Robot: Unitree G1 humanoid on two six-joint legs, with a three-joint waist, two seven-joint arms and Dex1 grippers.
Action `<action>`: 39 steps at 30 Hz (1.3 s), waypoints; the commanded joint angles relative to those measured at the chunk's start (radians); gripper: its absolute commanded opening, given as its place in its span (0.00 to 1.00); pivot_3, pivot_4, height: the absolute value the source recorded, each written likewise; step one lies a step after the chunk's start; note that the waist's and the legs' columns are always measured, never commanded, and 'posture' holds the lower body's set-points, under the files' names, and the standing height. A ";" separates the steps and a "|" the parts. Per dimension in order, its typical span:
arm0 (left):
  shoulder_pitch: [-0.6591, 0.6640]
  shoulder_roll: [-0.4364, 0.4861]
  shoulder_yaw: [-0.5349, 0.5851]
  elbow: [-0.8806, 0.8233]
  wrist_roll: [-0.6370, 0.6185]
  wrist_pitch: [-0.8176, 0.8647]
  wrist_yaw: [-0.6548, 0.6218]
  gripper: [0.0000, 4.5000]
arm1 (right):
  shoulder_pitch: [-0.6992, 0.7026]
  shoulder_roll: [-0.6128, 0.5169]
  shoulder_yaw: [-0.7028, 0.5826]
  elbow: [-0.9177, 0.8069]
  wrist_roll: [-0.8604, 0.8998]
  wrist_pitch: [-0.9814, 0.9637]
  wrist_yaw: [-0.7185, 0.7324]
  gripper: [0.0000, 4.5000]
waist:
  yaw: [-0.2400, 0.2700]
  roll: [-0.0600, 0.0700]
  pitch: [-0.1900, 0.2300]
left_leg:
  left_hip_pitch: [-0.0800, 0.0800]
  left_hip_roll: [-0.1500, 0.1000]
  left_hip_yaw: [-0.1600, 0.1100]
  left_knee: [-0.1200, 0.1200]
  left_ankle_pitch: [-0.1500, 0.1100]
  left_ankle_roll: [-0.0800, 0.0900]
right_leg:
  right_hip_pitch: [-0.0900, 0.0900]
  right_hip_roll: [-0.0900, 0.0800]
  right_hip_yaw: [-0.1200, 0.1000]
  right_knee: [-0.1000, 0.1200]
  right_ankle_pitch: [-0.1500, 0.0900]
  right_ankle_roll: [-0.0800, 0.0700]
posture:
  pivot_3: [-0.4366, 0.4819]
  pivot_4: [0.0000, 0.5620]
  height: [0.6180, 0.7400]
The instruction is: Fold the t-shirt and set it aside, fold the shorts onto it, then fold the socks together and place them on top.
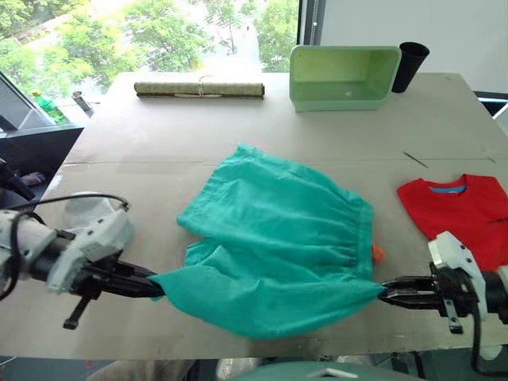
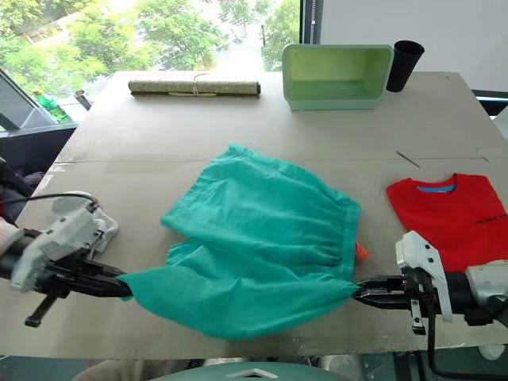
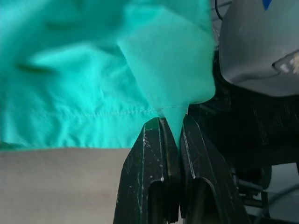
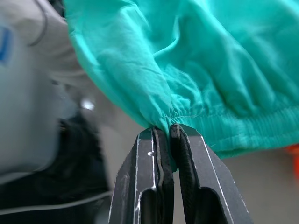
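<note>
The teal shorts (image 1: 274,246) lie in the middle of the table (image 1: 238,127), their near layer lifted and stretched between the two arms close to the table's near edge. The left gripper (image 1: 155,287) is pinched tight on the shorts' near left corner, and the right gripper (image 1: 383,294) is pinched tight on the near right corner at the gathered waistband. An orange drawstring end (image 1: 377,253) pokes out just beside the waistband, above the right gripper.

The red t-shirt (image 1: 464,213) lies flat at the right side of the table, apart from the shorts and running toward the right edge. Bare tabletop separates the two garments, and a wide bare stretch lies beyond the shorts toward the far edge. On the left, the pale socks lie between the shorts and the left edge, partly behind the left arm.

At the far edge a pale green bin (image 1: 343,77) is tipped on its side with its opening facing the robot; nothing can be seen inside it. A black cup (image 1: 409,65) stands just beside it on the right. A rolled mat (image 1: 198,90) lies along the far edge to the left.

The left wrist view shows the fingers (image 3: 150,182) closed on a narrow point of teal cloth by a stitched hem. The right wrist view shows the fingers (image 4: 142,186) closed on the puckered waistband.
</note>
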 commanded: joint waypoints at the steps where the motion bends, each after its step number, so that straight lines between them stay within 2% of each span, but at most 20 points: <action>1: -0.234 -0.047 -0.055 0.084 -0.048 0.042 0.053 0.01 | -0.024 0.015 -0.082 0.053 0.081 0.065 -0.048 0.00 | 0.003 -0.001 0.000 | 0.000 0.000 0.000 0.000 0.000 0.000 | 0.000 0.000 0.000 0.000 0.000 0.000 | 0.48 0.27 1.00; 5: -0.552 -0.212 -0.193 0.203 -0.001 0.108 0.195 0.01 | -0.070 0.037 -0.070 0.165 0.025 0.064 -0.111 0.00 | 0.010 0.000 -0.002 | -0.001 -0.001 0.001 -0.001 0.000 0.000 | 0.000 0.000 0.001 -0.003 0.000 0.000 | 0.48 0.27 1.00; 7: -0.650 -0.272 -0.236 0.261 0.029 0.130 0.232 0.01 | -0.105 0.049 -0.056 0.203 0.002 0.061 -0.146 0.00 | 0.010 -0.001 -0.001 | -0.002 -0.001 0.002 -0.001 0.002 -0.003 | -0.001 0.000 0.001 -0.003 0.003 0.004 | 0.48 0.27 1.00; 9: -0.774 -0.347 -0.294 0.373 0.093 0.148 0.294 0.01 | -0.174 0.067 -0.029 0.248 -0.016 0.064 -0.194 0.00 | 0.008 -0.004 -0.001 | -0.002 -0.002 0.003 -0.001 0.003 -0.002 | 0.000 0.001 0.000 -0.001 0.005 0.002 | 0.48 0.27 1.00; 12: -0.921 -0.447 -0.398 0.583 0.273 0.022 0.337 0.01 | -0.306 0.105 0.024 0.308 -0.057 0.072 -0.280 0.00 | 0.003 -0.006 0.000 | -0.002 -0.002 0.004 0.002 0.005 0.001 | -0.001 0.003 0.000 0.002 0.003 0.004 | 0.48 0.27 1.00; 17: -1.139 -0.643 -0.456 0.918 0.455 -0.220 0.448 0.01 | -0.435 0.149 0.101 0.346 -0.107 0.101 -0.380 0.00 | 0.003 -0.009 0.001 | -0.002 -0.001 0.004 0.003 0.005 0.001 | 0.000 0.002 0.000 0.003 0.004 0.003 | 0.48 0.27 1.00; 24: -1.321 -0.765 -0.458 1.223 0.575 -0.386 0.508 0.01 | -0.551 0.175 0.180 0.431 -0.200 0.110 -0.455 0.00 | -0.004 -0.010 0.000 | -0.009 -0.001 0.002 0.010 0.005 0.002 | -0.003 0.002 -0.002 0.003 0.007 0.002 | 0.48 0.27 1.00; 28: -1.372 -0.801 -0.461 1.337 0.632 -0.398 0.544 0.01 | -0.614 0.210 0.218 0.479 -0.260 0.092 -0.498 0.00 | -0.007 -0.010 0.000 | -0.008 -0.001 0.002 0.011 0.005 0.002 | -0.003 0.003 -0.002 0.005 0.007 0.002 | 0.48 0.27 1.00; 31: -1.390 -0.826 -0.472 1.391 0.690 -0.416 0.627 0.24 | -0.655 0.254 0.213 0.543 -0.333 0.035 -0.569 0.25 | -0.006 -0.010 0.000 | -0.009 -0.001 0.002 0.011 0.005 0.002 | -0.003 0.003 -0.002 0.005 0.007 0.002 | 0.48 0.27 1.00; 33: -1.398 -0.837 -0.473 1.411 0.720 -0.425 0.679 0.45 | -0.672 0.276 0.200 0.575 -0.372 -0.013 -0.602 0.47 | -0.004 -0.010 0.000 | -0.009 -0.001 0.003 0.011 0.005 0.002 | -0.003 0.003 -0.002 0.006 0.007 0.002 | 0.48 0.27 1.00; 36: -1.410 -0.849 -0.455 1.426 0.740 -0.434 0.733 0.70 | -0.686 0.302 0.175 0.595 -0.390 -0.083 -0.610 0.74 | -0.004 -0.010 0.000 | -0.009 -0.001 0.002 0.012 0.005 0.002 | -0.003 0.003 -0.003 0.006 0.007 0.002 | 0.48 0.27 1.00; 38: -1.414 -0.851 -0.445 1.423 0.743 -0.441 0.733 0.92 | -0.687 0.315 0.163 0.594 -0.398 -0.123 -0.615 0.98 | -0.004 -0.010 0.000 | -0.009 -0.001 0.002 0.012 0.005 0.002 | -0.003 0.003 -0.003 0.006 0.007 0.002 | 0.48 0.27 1.00; 39: -1.415 -0.850 -0.440 1.419 0.742 -0.449 0.733 0.96 | -0.688 0.323 0.156 0.592 -0.398 -0.137 -0.618 0.99 | -0.005 -0.010 0.000 | -0.009 -0.001 0.002 0.012 0.005 0.002 | -0.003 0.003 -0.003 0.006 0.007 0.002 | 0.48 0.27 1.00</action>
